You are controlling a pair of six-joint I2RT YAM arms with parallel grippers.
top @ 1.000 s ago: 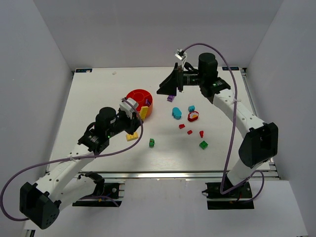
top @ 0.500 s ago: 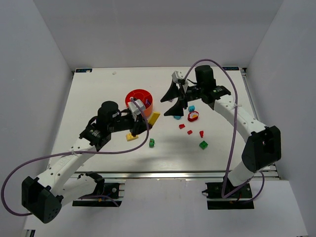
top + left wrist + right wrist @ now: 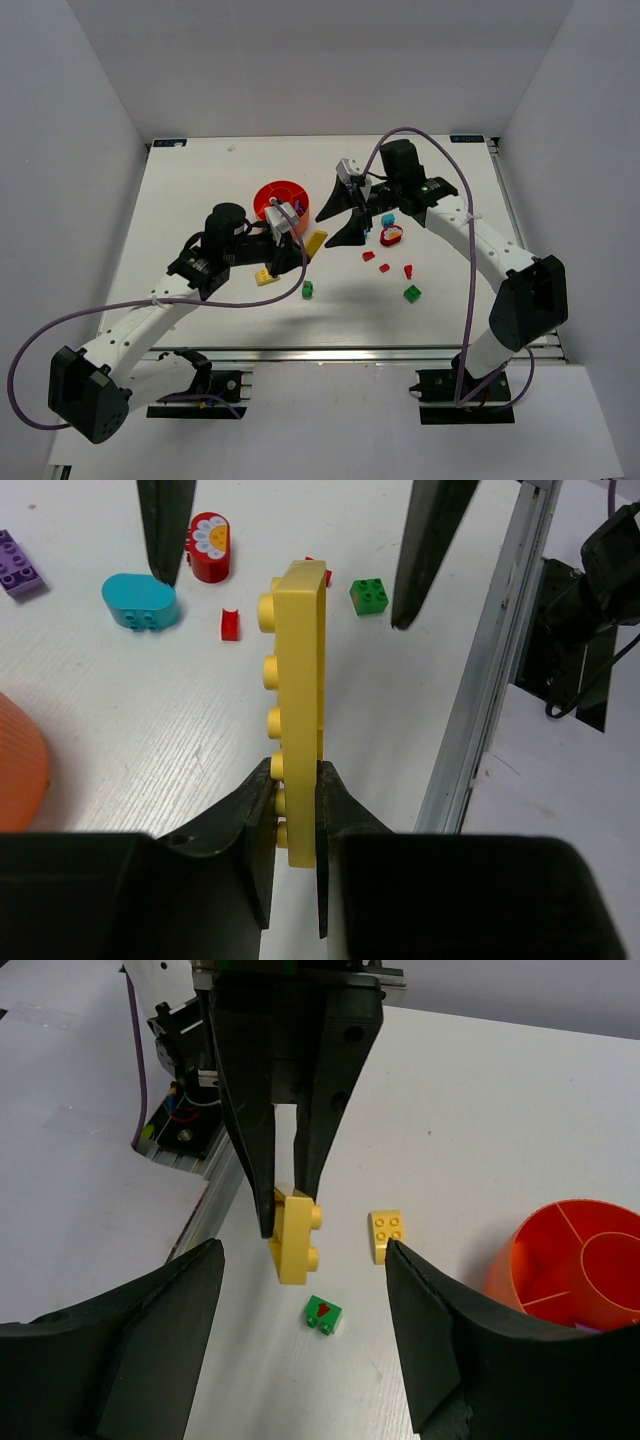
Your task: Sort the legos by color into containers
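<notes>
My left gripper [image 3: 300, 246] is shut on a long yellow lego [image 3: 314, 241] and holds it above the table, just right of the orange tub [image 3: 272, 192]. In the left wrist view the lego [image 3: 300, 670] stands on edge between the jaws [image 3: 295, 790]. My right gripper [image 3: 342, 217] is open and empty, right of the tub, and faces the held lego [image 3: 295, 1245]. A small yellow lego [image 3: 388, 1232] and a green one [image 3: 323, 1313] lie below. A purple piece [image 3: 300, 207] lies in the tub.
To the right lie a red flower piece [image 3: 392, 236], a teal piece [image 3: 388, 219], red bits [image 3: 368, 256] and a green brick [image 3: 412, 293]. A teal oval [image 3: 140, 600] and a purple plate [image 3: 15, 565] show in the left wrist view. The table's metal rail [image 3: 490, 670] is near.
My left gripper has carried the yellow lego from beside the tub rightward and nearer. My right gripper has come down and nearer from the far side towards it.
</notes>
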